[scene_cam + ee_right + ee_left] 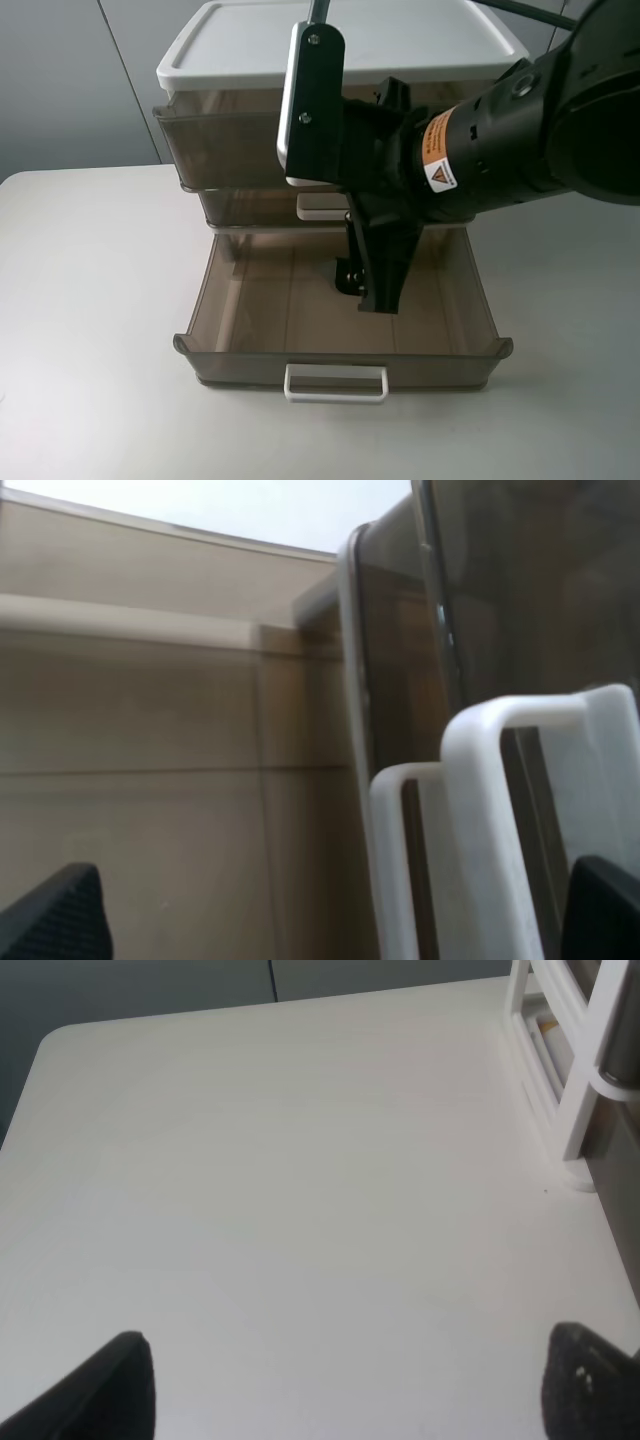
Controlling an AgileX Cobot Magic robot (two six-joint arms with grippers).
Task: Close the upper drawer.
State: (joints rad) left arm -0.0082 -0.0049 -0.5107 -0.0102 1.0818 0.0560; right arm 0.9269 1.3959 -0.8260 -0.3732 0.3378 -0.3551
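The upper drawer (215, 145) is smoky-brown and translucent. It sits just under the cabinet's white top (340, 40) and sticks out a little. My right arm hides its handle in the high view. In the right wrist view a wide white loop handle (500, 780) stands on a brown drawer front, close to the camera, with a smaller handle (395, 860) behind it. My right gripper (368, 285) is open and empty. It points down in front of the drawer fronts, over the pulled-out bottom drawer, and also shows in its wrist view (330, 925). My left gripper (350, 1400) is open and empty over bare table.
The bottom drawer (340, 365) is pulled far out, with a white handle (335, 384) at its front. The middle drawer (250, 208) is shut. The cabinet's white frame (560, 1080) shows in the left wrist view. White table (90, 330) lies around.
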